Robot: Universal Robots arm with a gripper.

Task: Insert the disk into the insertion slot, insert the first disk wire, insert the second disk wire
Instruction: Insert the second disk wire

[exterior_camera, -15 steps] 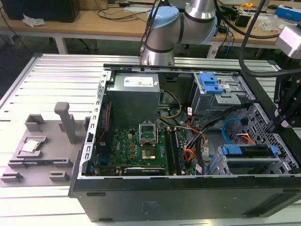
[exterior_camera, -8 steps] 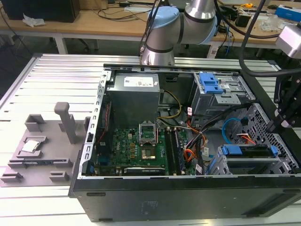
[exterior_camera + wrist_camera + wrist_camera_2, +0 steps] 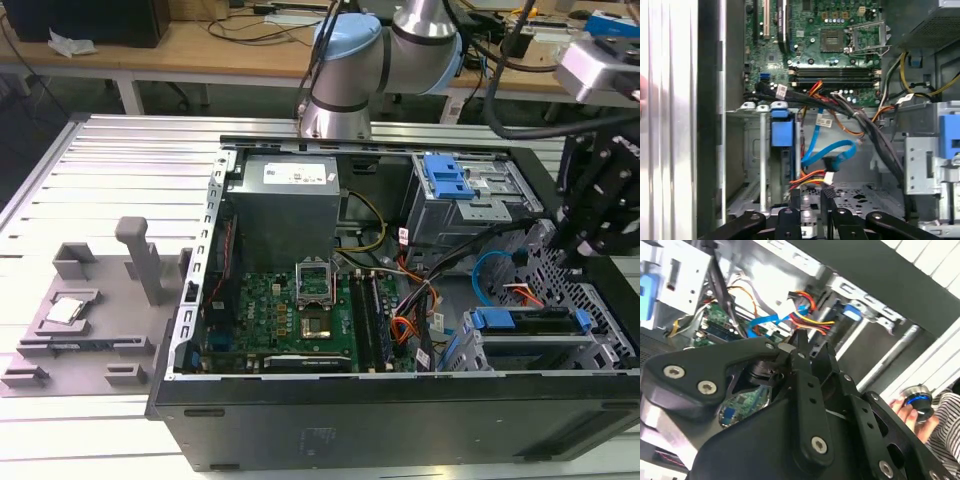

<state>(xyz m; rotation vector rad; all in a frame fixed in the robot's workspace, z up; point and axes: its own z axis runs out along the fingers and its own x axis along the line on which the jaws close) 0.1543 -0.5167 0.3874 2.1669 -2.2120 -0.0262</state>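
Nearest the lens in the first wrist view: the black linkage of the gripper (image 3: 810, 196). The fingers (image 3: 824, 201) are released and stand apart, with perforated metal showing through the gap. They hover beside the insertion slot (image 3: 860, 194). The red-yellow-black wire connector (image 3: 826, 179) lies just ahead of one fingertip, possibly touching it; cannot confirm. The blue cable (image 3: 832, 150) loops just beyond. The disk (image 3: 781, 132) is seated in the slot, off to the fingers' side, near the case wall (image 3: 710, 125).
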